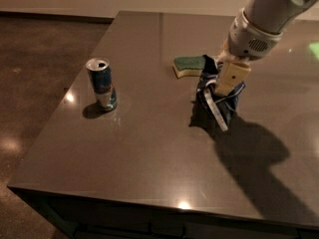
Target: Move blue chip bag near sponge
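Navy foil of the blue chip bag [227, 106] stands bunched and upright because the end effector [225, 83] is clamped on its upper part from above, with one cream finger lying across the front of the foil. The bag's lower end is at or just over the table [149, 148]; contact cannot be confirmed.

The sponge [188, 65] lies flat, green side up, just beside the bag at its far left. The bag's top corner overlaps the sponge's right end in this view; whether they touch cannot be determined. Judged from this layout, the bag is already near the sponge, and release and withdrawal remain.

Clearances:
- The front and left table edges are well apart from the bag.
- The drink can [102, 83] stands upright well to the left, near the left edge.
- Bare surface lies between can and bag, and in front of the bag.

Caution: once released, the upright foil may slump toward the sponge or forward. The surface appears to allow for either.
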Available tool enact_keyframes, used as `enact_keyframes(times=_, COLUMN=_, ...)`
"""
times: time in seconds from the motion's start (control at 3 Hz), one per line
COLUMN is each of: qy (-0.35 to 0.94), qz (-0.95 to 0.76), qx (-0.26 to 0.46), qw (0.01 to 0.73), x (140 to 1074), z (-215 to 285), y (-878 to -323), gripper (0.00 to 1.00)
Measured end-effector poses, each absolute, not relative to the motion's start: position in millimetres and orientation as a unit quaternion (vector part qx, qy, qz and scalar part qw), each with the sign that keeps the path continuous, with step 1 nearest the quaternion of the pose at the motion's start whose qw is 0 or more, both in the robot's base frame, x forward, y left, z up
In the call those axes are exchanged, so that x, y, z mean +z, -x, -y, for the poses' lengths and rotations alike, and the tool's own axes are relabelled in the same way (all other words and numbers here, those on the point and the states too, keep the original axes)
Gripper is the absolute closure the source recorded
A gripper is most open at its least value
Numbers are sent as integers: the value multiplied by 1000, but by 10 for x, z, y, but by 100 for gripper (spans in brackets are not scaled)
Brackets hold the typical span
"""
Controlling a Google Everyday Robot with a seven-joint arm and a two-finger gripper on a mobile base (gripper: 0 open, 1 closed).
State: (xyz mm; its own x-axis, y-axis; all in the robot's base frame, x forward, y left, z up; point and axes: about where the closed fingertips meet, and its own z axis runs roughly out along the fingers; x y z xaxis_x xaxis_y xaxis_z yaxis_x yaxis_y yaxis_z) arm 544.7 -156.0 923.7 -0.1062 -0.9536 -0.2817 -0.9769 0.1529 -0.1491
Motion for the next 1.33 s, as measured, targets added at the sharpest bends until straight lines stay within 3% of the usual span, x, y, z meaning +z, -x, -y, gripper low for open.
enact_keyframes(times=0.33, qy=647, qz=-742, qx=38, qw=172, x=9251, z=1569, y=-5854, gripper=100)
enact_keyframes(times=0.67, qy=638, qz=-748, qx=39, qw=180, x=9199, z=1650, y=-6177, gripper=82)
enact_keyframes(times=1.0, qy=622, qz=-758, qx=41, qw=191, x=9150, z=1755, y=-6450, gripper=51)
enact_keyframes(times=1.33, qy=609, qz=-766, qx=42, qw=204, x=9153, z=1840, y=-6539, gripper=28)
